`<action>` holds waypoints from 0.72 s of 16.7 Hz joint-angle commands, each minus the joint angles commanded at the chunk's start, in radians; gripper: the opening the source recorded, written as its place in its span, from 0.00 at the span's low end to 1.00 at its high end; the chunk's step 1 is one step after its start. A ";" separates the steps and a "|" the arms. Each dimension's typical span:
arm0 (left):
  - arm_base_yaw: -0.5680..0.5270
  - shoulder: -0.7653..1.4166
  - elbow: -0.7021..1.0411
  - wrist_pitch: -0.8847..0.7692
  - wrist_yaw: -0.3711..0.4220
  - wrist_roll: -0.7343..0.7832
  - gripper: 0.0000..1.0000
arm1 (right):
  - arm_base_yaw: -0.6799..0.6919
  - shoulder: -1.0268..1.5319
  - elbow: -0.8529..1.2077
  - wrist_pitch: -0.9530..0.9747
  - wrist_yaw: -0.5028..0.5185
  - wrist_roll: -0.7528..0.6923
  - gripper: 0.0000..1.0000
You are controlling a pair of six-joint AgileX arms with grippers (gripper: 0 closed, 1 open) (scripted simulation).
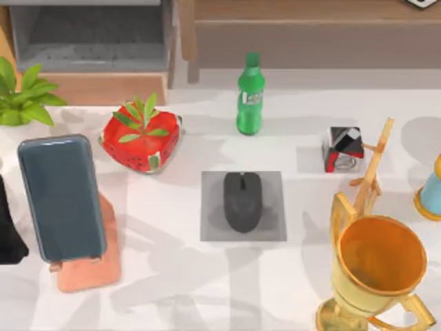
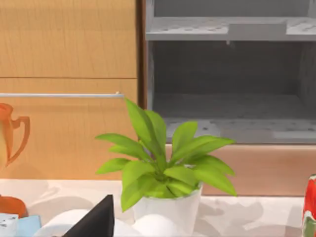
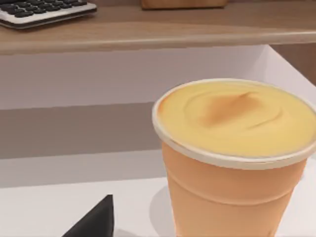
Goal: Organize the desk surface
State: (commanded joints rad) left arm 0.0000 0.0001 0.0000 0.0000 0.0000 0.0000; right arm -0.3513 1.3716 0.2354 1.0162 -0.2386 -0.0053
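White desk surface (image 1: 172, 276); gold trophy (image 1: 379, 269) cut off at edge.

Behind the desk a light brown wooden cabinet (image 2: 69, 89) with a thin silver handle bar (image 2: 61, 95) is standing beside an open grey shelf unit (image 2: 229, 84), and a long brown wooden shelf (image 1: 310, 27) is running along the back right

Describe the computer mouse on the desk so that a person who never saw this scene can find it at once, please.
Start at the middle of the desk surface, seen from above, and find the small grey square mat in front of the green bottle. The mouse lies on that mat. It is the one black, rounded, flat thing there; the neighbours are colourful and taller.
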 joint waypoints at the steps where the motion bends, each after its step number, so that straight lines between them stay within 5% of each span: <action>1: 0.000 0.000 0.000 0.000 0.000 0.000 1.00 | -0.015 0.106 0.024 0.077 -0.013 0.001 1.00; 7: 0.000 0.000 0.000 0.000 0.000 0.000 1.00 | -0.050 0.638 0.186 0.479 -0.074 0.006 1.00; 12: 0.000 0.000 0.000 0.000 0.000 0.000 1.00 | -0.028 0.833 0.291 0.662 -0.097 0.008 1.00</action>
State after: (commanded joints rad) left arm 0.0000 0.0001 0.0000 0.0000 0.0000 0.0000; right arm -0.3794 2.2050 0.5266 1.6783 -0.3352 0.0026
